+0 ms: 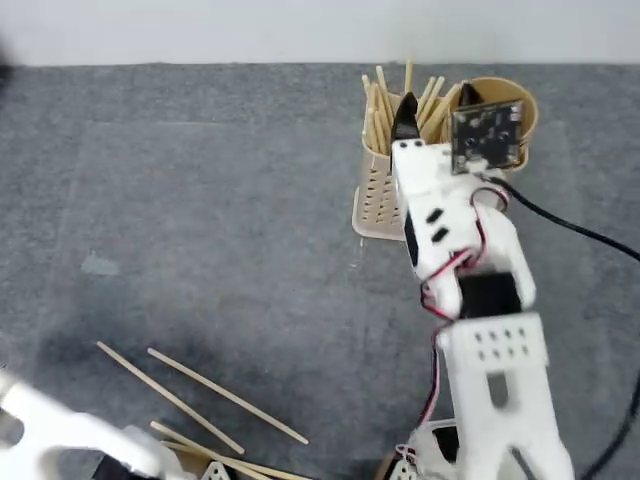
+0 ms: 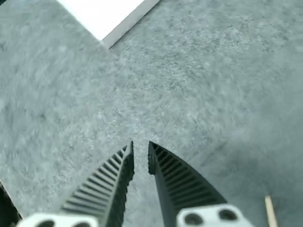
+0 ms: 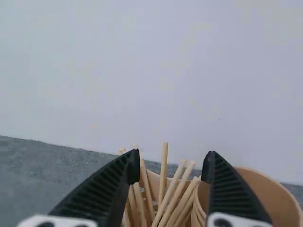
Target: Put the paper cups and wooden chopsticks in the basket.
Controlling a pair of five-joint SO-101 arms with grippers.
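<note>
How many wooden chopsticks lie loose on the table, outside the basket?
4: first chopstick and second chopstick lie slanted on the mat; third chopstick and fourth chopstick near the left arm. It may hide more.

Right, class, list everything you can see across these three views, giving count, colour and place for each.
basket: one, cream, far side of the table
chopsticks in the basket: a bundle, too many to count, pale wood, standing on end
loose chopsticks: at least four, pale wood, lying at the near left in the high view
paper cups: a nested stack, tan, at the basket's right side; inside or beside it cannot be told
table: one, grey
wall: white, behind the table
right gripper: black fingers, open, above the basket
left gripper: black fingers, slightly open, empty, over bare table
</note>
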